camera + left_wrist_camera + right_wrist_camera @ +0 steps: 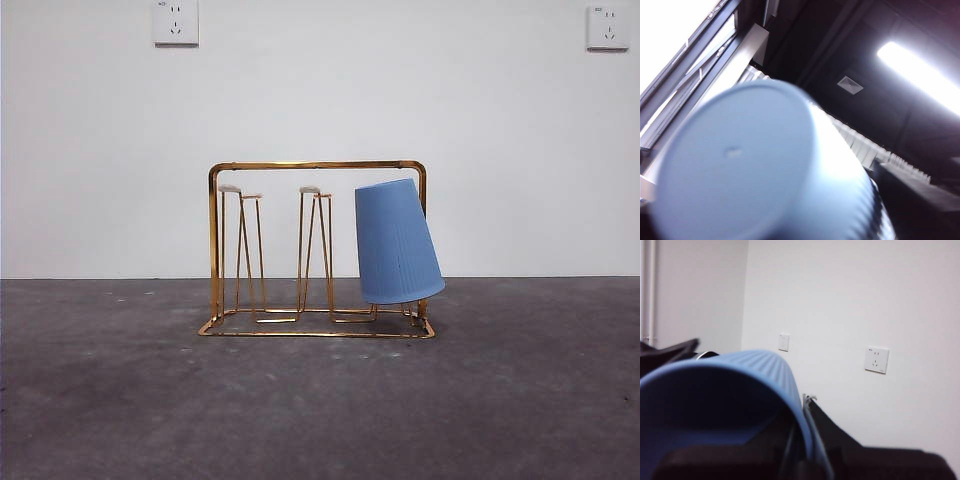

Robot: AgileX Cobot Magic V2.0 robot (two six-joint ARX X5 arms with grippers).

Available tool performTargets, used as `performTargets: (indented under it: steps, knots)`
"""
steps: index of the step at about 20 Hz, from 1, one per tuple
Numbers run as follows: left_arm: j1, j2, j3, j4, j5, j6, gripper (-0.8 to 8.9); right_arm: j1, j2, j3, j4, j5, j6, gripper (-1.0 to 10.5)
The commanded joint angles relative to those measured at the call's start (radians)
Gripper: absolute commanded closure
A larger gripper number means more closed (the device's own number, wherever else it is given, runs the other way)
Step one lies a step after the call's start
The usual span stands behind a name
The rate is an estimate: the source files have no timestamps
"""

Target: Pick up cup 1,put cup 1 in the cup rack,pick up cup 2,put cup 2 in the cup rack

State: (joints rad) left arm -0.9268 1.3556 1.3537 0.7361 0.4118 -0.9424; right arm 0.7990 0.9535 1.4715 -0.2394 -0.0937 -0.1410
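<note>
- The right tool (747, 371) is clenched on a blue cup (730, 385): a black jaw shows on either side of its ribbed wall. The cup's open mouth faces back toward the wrist, so its long axis seems to run roughly along the tool's own line.
- The left tool is hidden behind a pale blue cup (745, 175), which fills its wrist view with the closed base turned toward the camera. Whether that tool grips the cup I cannot tell.
- That wrist camera looks up at the ceiling lights, so the left arm is tilted well away from the counter (320, 420).
- Neither arm appears in the front view, so both are apart from the cup rack (315, 165). Which one is nearer I cannot tell.
- The right wrist looks toward a white wall with sockets, much like the wall behind the rack. The rack itself is not in that view.
- The rack stands upright at mid-counter. A third blue cup (398, 242) already hangs mouth down on the prong at its right end in the front view, leaning outward with its rim above the base wire.
- The two other prong pairs (240, 195) stand bare.
- As I judge it, the coming placement depends on turning the held cup mouth down, with its axis in line with a free prong, clear of the leaning cup.
</note>
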Motion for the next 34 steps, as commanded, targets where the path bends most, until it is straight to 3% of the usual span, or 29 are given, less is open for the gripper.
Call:
performTargets:
  steps: [1, 7, 13, 17, 22, 28, 31, 34]
  knots:
    - [-0.004, 0.002, -0.003, 0.013, 0.013, 0.012, 6.41, 0.000, 0.004, -0.003, 0.008, 0.021, -0.003, 9.6]
    - [-0.004, 0.002, -0.003, 0.014, 0.014, 0.012, 8.17, 0.000, 0.004, -0.003, -0.003, 0.048, -0.002, 9.6]
    - [0.000, 0.001, -0.003, 0.013, 0.014, 0.013, 8.21, 0.000, 0.004, -0.003, -0.057, 0.048, -0.002, 9.2]
    - [0.024, -0.011, -0.003, 0.011, 0.016, 0.022, 8.21, 0.000, -0.005, -0.003, -0.137, 0.049, 0.003, 7.0]
    - [0.087, -0.055, -0.003, -0.097, 0.027, 0.072, 8.21, 0.000, -0.034, -0.003, -0.273, 0.068, 0.009, 6.9]
    - [0.187, -0.161, -0.003, -0.429, 0.014, 0.295, 8.21, 0.000, -0.093, -0.003, -0.499, 0.113, 0.009, 6.9]
    - [0.227, -0.229, -0.003, -0.681, -0.106, 0.502, 8.21, 0.000, -0.119, -0.003, -0.613, 0.149, 0.009, 7.0]
    - [0.238, -0.279, -0.003, -0.922, -0.304, 0.708, 8.21, 0.000, -0.143, -0.003, -0.687, 0.178, 0.010, 7.0]
